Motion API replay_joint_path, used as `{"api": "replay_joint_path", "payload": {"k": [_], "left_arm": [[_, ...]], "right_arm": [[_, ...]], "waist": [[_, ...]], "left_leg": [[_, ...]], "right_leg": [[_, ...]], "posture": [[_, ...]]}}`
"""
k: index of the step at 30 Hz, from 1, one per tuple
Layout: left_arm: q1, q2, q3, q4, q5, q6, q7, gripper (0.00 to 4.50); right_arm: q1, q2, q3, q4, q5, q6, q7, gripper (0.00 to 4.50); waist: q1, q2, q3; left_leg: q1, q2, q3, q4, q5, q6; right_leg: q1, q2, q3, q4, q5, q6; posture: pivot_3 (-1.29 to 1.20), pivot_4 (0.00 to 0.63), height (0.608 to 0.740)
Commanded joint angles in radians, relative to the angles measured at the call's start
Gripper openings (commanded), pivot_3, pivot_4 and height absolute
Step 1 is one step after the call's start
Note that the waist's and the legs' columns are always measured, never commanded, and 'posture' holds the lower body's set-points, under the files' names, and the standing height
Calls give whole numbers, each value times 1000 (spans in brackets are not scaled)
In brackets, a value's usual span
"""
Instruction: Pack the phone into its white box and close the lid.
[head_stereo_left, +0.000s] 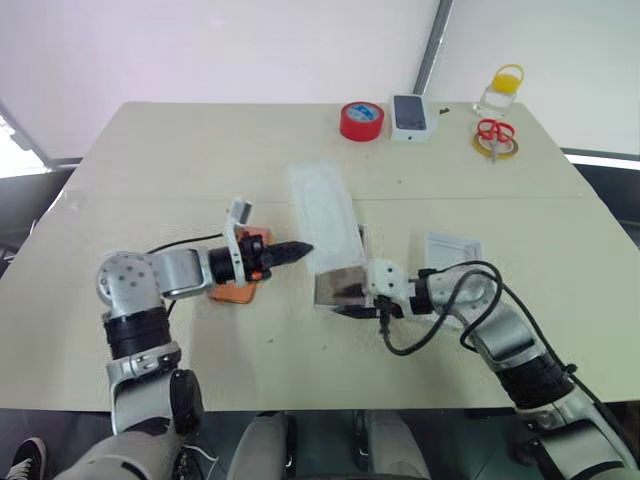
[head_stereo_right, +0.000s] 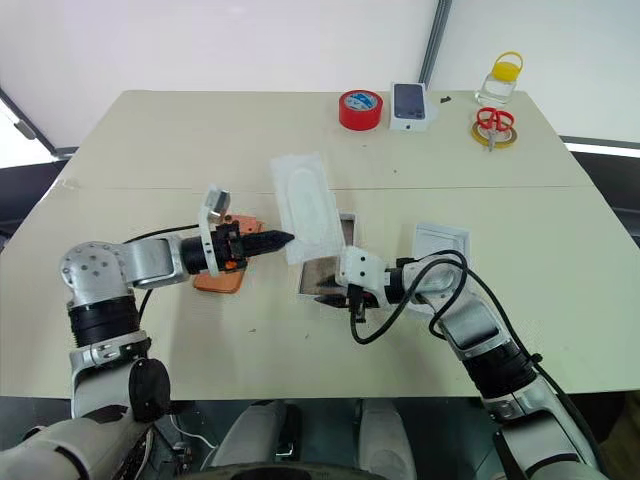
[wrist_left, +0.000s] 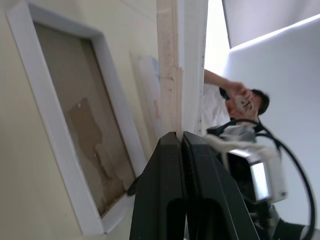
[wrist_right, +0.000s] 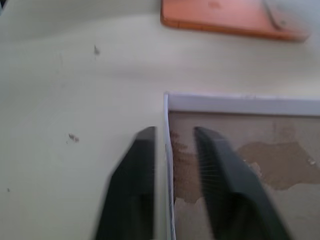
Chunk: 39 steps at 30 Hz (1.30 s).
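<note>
Phone (head_stereo_right: 218, 281) packing has not begun: the orange phone lies flat on the table (head_stereo_right: 150, 140), directly beneath the left gripper (head_stereo_right: 288, 238) and well to the far side of the right gripper (wrist_right: 173, 131) from the lid.

Status of parts:
- We see the box (wrist_right: 240, 105) lying open on the table, its tan floor bare. It sits just ahead of the left gripper's tips and directly under the right gripper.
- We see the flat white insert (head_stereo_right: 308, 205) raised on a tilt above the box. The left gripper's fingers are pressed together on its thin edge.
- We see the lid (head_stereo_right: 441, 243) lying rim up on the table behind the right gripper, beside that arm's wrist, apart from the box.

Gripper state:
- Left: pinching the insert.
- Right: fingers spread, one inside the box and one outside, astride its near wall. We see a gap on each side of the wall, so we judge that it is not yet clamped.

Steps done: the box is uncovered and its insert is lifted clear of the floor.

Steps left, in our judgement: set the insert aside, place the phone in the box, then fit the lid.
</note>
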Motion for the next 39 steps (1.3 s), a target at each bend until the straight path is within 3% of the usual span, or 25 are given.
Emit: {"api": "replay_joint_path", "payload": {"k": [1, 8, 16, 24, 27, 31, 39], "left_arm": [[9, 41, -60, -39, 12, -33, -63, 0], [8, 124, -210, 51, 96, -133, -217, 0], [-14, 149, -350, 132, 182, -209, -345, 0], [-67, 138, -354, 204, 220, -222, -391, 0], [-70, 132, -368, 209, 235, -229, -402, 958], [-62, 135, -392, 174, 249, -229, -414, 2971], [-48, 159, -360, 87, 279, -330, -415, 2971]], "right_arm": [[28, -46, -73, -93, 53, 43, -3, 2336], [142, -219, -218, -97, 89, 54, 18, 2336], [134, -207, -249, -63, 81, 33, -48, 2336], [161, -213, -255, -46, 66, -13, -67, 2336], [152, -203, -252, -43, 71, -17, -75, 2391], [134, -192, -245, -45, 76, -11, -85, 2391], [68, -130, -263, -41, 121, 11, -124, 2391]], "waist": [[1, 0, 0], [6, 0, 0], [3, 0, 0], [5, -1, 0], [4, 0, 0], [4, -1, 0], [3, -1, 0]], "left_leg": [[0, 0, 0, 0, 0, 0], [-2, 0, 0, 0, 0, 1], [-4, 1, 0, 0, 0, 1], [-6, 0, 0, 1, 0, 1], [-6, 0, 0, 1, 0, 1], [-6, 1, 0, 1, 0, 1], [-6, 1, 0, 1, 0, 1]], "right_leg": [[0, 0, 0, 0, 0, -1], [0, 0, 0, -1, -1, -2], [-4, 1, 0, -2, -1, -2], [-4, 0, 0, -2, -1, -2], [-4, 0, 0, -2, -1, -2], [-4, 0, 0, -2, -1, -2], [-5, 0, 0, -2, -1, -2]], "posture": [[0, 150, 740], [0, 150, 740], [0, 150, 740], [0, 150, 740], [0, 150, 740], [0, 150, 740], [0, 150, 740]]}}
